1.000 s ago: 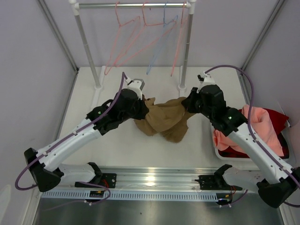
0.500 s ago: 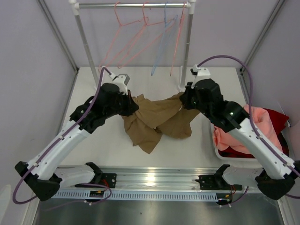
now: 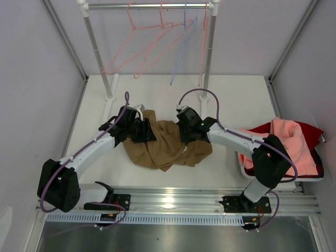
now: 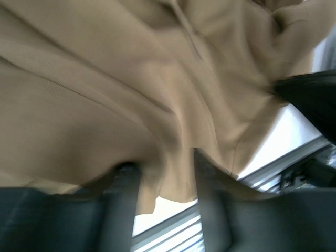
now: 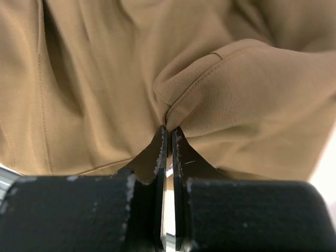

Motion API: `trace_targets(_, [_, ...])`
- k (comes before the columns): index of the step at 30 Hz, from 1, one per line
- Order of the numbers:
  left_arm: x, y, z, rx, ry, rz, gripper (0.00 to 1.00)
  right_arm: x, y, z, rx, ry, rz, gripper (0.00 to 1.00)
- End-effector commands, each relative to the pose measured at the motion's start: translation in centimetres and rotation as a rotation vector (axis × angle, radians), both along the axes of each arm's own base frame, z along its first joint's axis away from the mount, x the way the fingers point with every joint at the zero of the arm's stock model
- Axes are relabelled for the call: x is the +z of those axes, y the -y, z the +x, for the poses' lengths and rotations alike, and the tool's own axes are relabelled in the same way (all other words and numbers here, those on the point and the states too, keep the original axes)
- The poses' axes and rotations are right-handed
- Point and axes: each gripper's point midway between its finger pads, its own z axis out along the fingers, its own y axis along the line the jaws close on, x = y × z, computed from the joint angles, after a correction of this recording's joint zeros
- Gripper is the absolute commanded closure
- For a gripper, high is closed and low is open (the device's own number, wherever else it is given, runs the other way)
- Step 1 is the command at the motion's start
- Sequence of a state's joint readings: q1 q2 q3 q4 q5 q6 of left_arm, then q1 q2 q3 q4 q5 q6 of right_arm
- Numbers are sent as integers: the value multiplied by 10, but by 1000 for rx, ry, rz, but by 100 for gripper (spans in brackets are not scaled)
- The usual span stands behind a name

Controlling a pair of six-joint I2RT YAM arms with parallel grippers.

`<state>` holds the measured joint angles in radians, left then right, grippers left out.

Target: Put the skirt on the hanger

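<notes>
The skirt (image 3: 167,148) lies crumpled in the middle of the desk (image 3: 236,97), nearer the front edge than the far one. The left hand (image 4: 164,170) is letting go of a bunched fold at its left side, and the right hand (image 5: 168,132) pinches a fold tightly at its right. Several hangers hang on the rail (image 3: 152,6) above the far edge.

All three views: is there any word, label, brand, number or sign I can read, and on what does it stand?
None can be read.
The skirt shows no tag or print in any view.
The left gripper and right gripper show no lettering.
Anything printed on the metal rail at the near edge is too small to tell.
</notes>
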<state>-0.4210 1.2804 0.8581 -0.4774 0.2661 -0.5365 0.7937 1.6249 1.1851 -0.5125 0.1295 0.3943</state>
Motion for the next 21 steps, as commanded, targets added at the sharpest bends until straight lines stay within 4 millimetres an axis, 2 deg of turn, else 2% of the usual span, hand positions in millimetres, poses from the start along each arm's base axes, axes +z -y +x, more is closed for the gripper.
trace_targets(1, [45,17,15,-61,215,-43,45,22,-30,15,-2,52,107,99])
trace_targets(2, [47,16,12,-66,234,-4,42,18,-30,16,-8,41,94,99])
trace_targets(3, [55,22,-1,-117,267,32,40,25,-33,23,-17,53,105,99])
trace_targets(5, [54,19,-8,-108,307,121,37,24,-31,29,-43,42,100,99])
trace_targets(6, [46,25,-23,-143,312,152,37,25,-31,32,-54,38,100,99])
trace_targets(8, [42,22,-27,-98,332,211,37,33,-32,40,-75,35,117,98])
trace_targets(9, [30,26,-42,-119,331,228,37,32,-31,42,-81,25,117,98])
trace_targets(14, [14,24,-60,-88,391,328,33,45,-34,49,-92,17,146,98])
trace_targets(17, [16,28,-64,-85,441,369,31,49,-37,49,-87,8,154,98])
trace_targets(21, [26,43,-70,-118,518,397,27,52,-36,49,-89,11,161,98])
